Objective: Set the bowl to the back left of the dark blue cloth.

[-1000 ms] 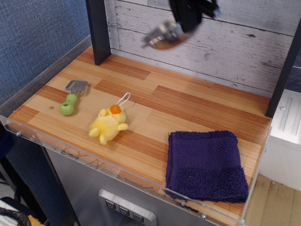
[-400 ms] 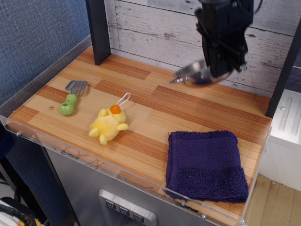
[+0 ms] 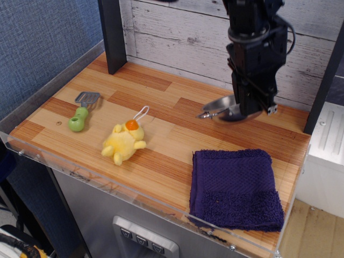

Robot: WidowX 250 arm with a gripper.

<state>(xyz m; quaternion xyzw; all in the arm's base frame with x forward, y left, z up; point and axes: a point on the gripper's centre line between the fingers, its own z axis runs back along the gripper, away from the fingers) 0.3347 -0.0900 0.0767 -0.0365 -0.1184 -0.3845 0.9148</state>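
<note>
The gripper (image 3: 248,107) is closed on the right part of the rim of the bowl (image 3: 223,107), the fingers pinching it from above; the fingertips themselves are partly hidden behind the rim. The bowl is held tilted, its left edge and one wire handle lowest, low over the wooden tabletop (image 3: 177,129), beyond the cloth (image 3: 235,187) and clear of its far edge; contact with the table cannot be judged. The spot looks more straight behind the cloth than far-left of it, so some leftward travel is judged to remain. Risks noted: released at this tilt, the bowl could drop on its low edge, rock or slide on the smooth wood; a pinch on a thin shiny rim may slip if the arm swings; set down too near, the bowl could land on the cloth's far edge. Further left, a yellow plush duck (image 3: 124,142) and a green-handled utensil (image 3: 80,114) lie well apart from the work area. Count: one bowl, one cloth, one duck, one utensil, one gripper.
</note>
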